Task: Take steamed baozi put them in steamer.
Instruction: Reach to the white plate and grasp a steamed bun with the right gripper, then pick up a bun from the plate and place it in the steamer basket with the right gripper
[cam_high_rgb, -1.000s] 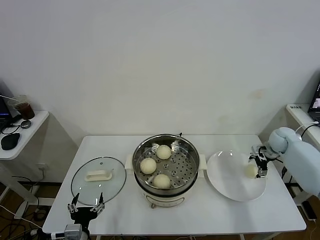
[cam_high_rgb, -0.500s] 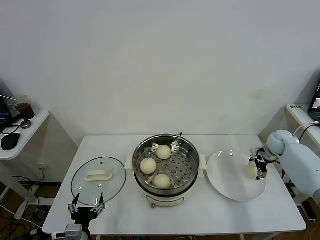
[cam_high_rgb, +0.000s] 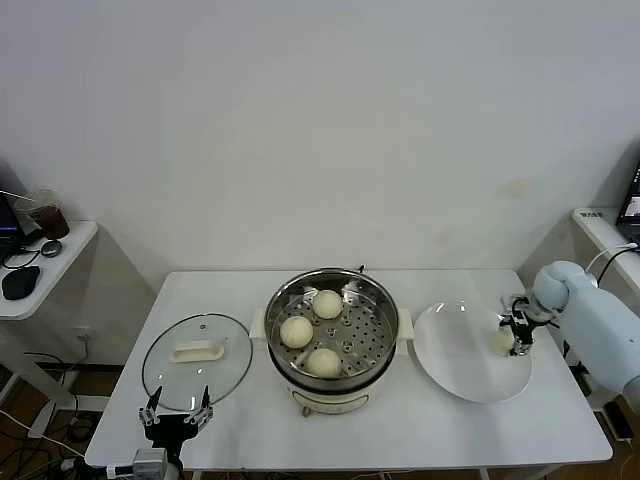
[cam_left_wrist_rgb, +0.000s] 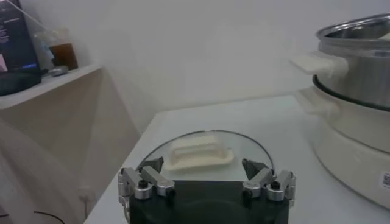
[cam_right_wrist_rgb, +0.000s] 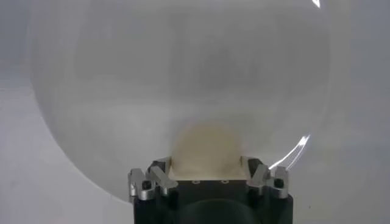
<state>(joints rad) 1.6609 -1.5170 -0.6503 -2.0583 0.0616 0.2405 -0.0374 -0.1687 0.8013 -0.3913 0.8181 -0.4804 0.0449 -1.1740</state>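
Cream baozi — on the plate — between right gripper fingers.

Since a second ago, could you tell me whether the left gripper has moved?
No. The left gripper stays open at the table's near edge, just before the glass lid.

Plain white wall behind white surface; at nine o'clock, side shelf carrying dark drink cup.
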